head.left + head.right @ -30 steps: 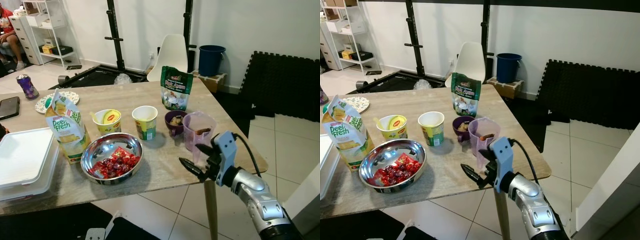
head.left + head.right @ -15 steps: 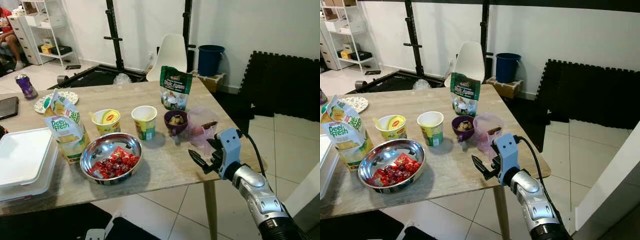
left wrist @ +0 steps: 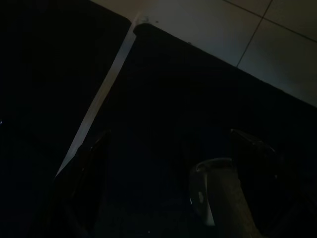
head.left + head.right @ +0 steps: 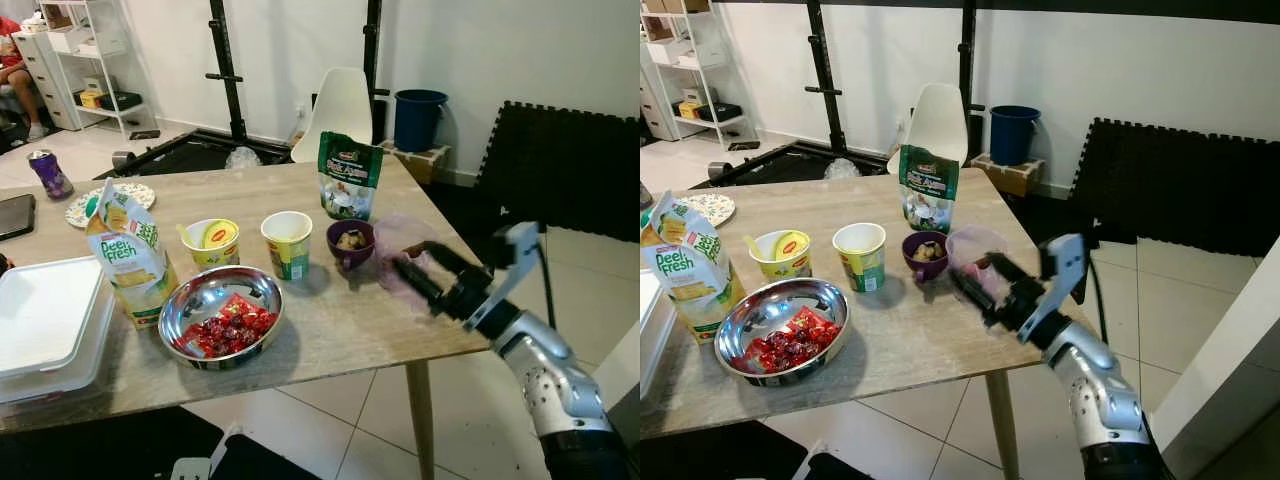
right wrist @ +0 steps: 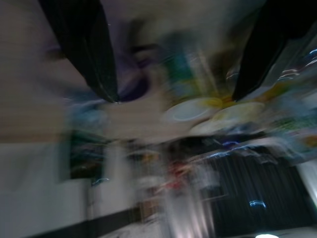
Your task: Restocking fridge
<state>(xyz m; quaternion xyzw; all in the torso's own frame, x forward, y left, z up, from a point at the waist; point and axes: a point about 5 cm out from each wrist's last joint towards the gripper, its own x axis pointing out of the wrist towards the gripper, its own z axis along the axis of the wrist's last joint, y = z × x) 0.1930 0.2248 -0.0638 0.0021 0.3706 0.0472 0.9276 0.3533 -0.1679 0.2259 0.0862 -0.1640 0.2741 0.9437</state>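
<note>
Tabletop [image 4: 330, 330]; pink bag by right fingers [image 4: 975, 288]

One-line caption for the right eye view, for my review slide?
Right gripper, fingers open, reaches to the pink plastic bag at the wooden table edge.

the bench [image 4: 330, 330] has a matt, pale wood-grain top. near its front edge sits a polished metal bowl [image 4: 215, 300] with a mirror shine, beside a glossy printed paper carton [image 4: 125, 255]. toward the right edge stand a translucent pink plastic bag [image 4: 975, 255] and a glossy green foil pouch [image 4: 350, 175].
</note>
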